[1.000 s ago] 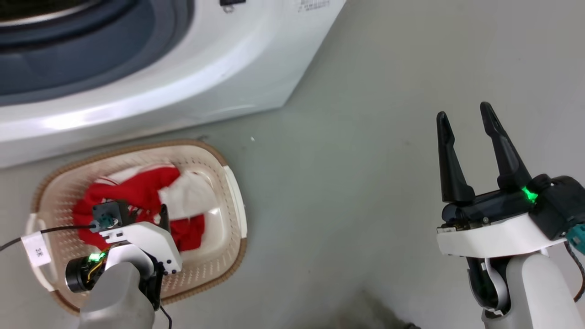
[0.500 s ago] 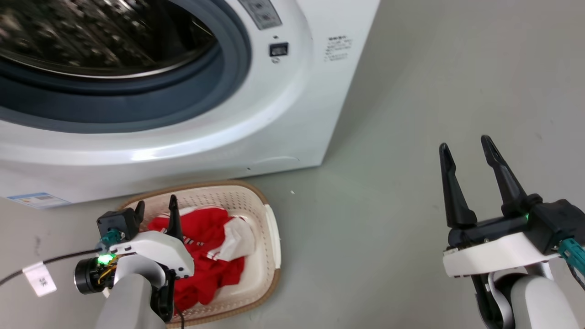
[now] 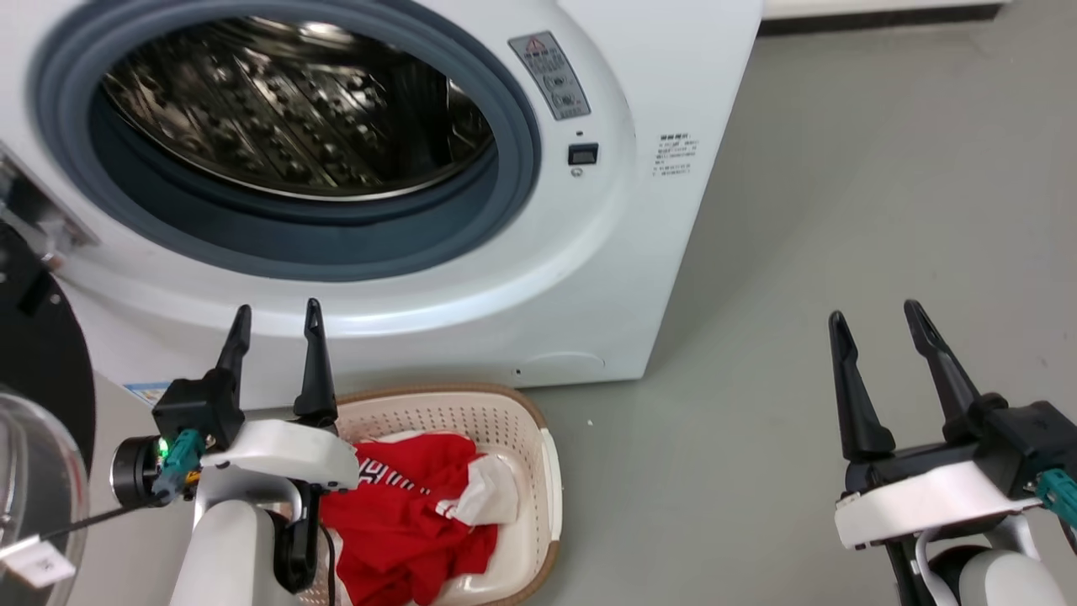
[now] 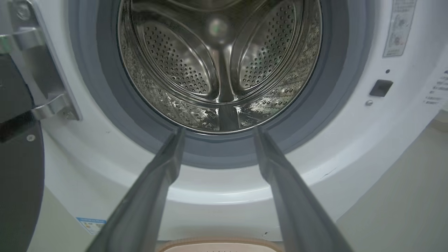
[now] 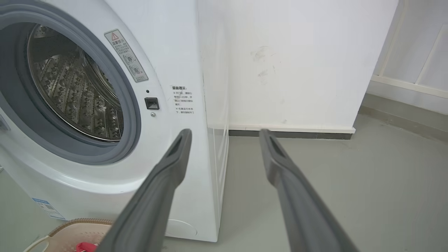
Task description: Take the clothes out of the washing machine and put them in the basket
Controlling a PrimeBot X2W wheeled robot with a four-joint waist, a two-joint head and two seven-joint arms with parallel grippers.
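Observation:
The washing machine (image 3: 623, 252) stands with its porthole uncovered, and its steel drum (image 4: 220, 63) holds no cloth that I can see. On the floor in front of it sits the basket (image 3: 471, 402). In it lie the clothes: a red garment (image 3: 404, 522) with a white cloth (image 3: 492, 497) on top. My left gripper (image 3: 278, 309) is open and holds nothing; it is above the basket's left end and points at the machine's front. In the left wrist view the left gripper (image 4: 218, 130) frames the drum's lower edge. My right gripper (image 3: 875, 313) is open over bare floor to the right.
The machine's dark glass door (image 3: 34, 370) hangs swung out at the far left, close to my left arm. A white wall (image 5: 297, 63) with a dark skirting runs behind the machine. Grey floor (image 3: 841, 168) stretches to the right of the machine.
The head camera has tilted up, so the porthole has come into view and the basket has slid down. My left gripper has risen out of the basket and now points at the machine.

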